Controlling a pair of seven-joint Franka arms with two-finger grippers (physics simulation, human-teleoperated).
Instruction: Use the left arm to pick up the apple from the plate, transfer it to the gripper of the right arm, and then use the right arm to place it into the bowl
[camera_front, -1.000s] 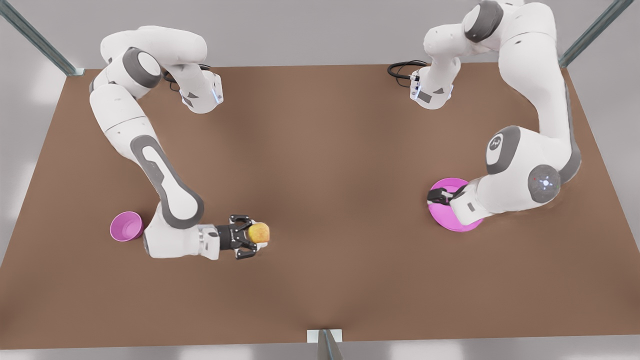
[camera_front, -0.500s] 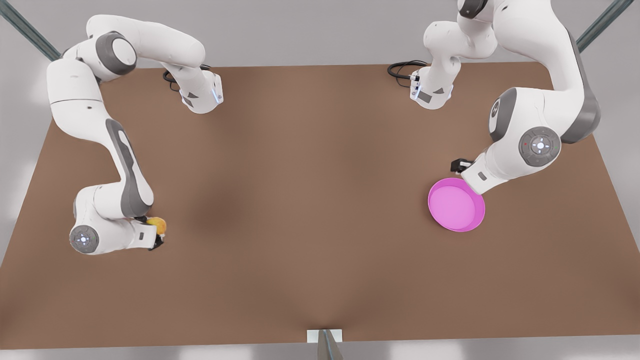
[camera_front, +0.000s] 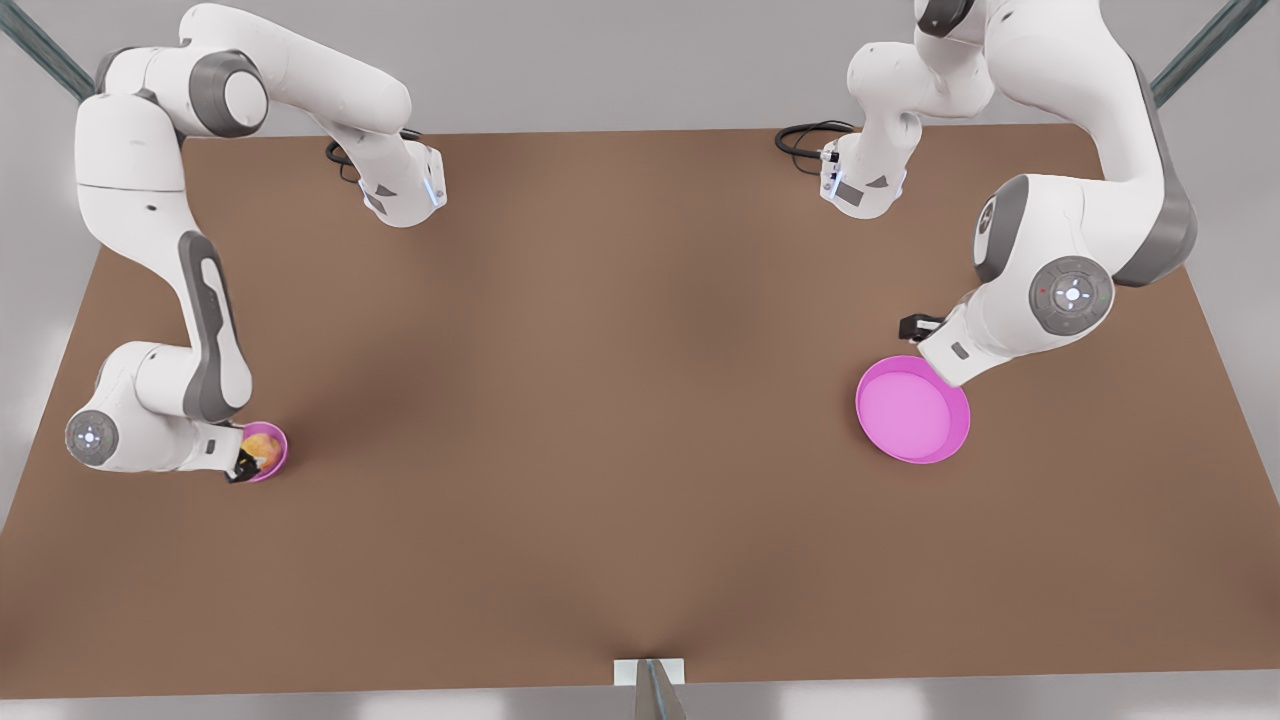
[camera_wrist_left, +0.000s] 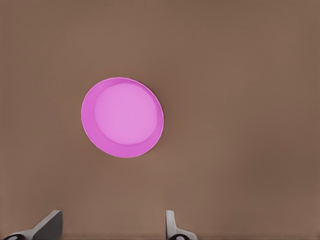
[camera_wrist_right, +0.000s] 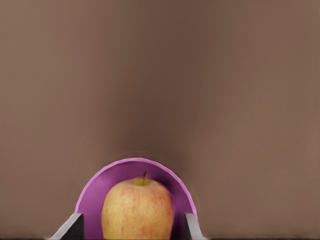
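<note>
Apple (camera_front: 262, 446) sits in the bowl (camera_front: 274, 462) near the tabletop's (camera_front: 600, 400) left edge in the front view, loose between the right gripper's (camera_front: 246, 462) open fingers. Left gripper (camera_front: 915, 327), fingers parted and empty, hovers beside the plate (camera_front: 912, 410).

Matt brown table (camera_front: 620, 420), glossy pink ware, speckled fruit

The plate (camera_front: 912, 410) and bowl (camera_wrist_right: 95, 185) look like smooth plastic with a soft sheen; the apple (camera_wrist_right: 137, 210) has a finely speckled, dull skin (yellow-orange with red flecks); the arms' shells (camera_front: 1050, 70) are smooth white plastic with grey matt joints; the corner posts (camera_front: 60, 70) look like brushed metal.
</note>
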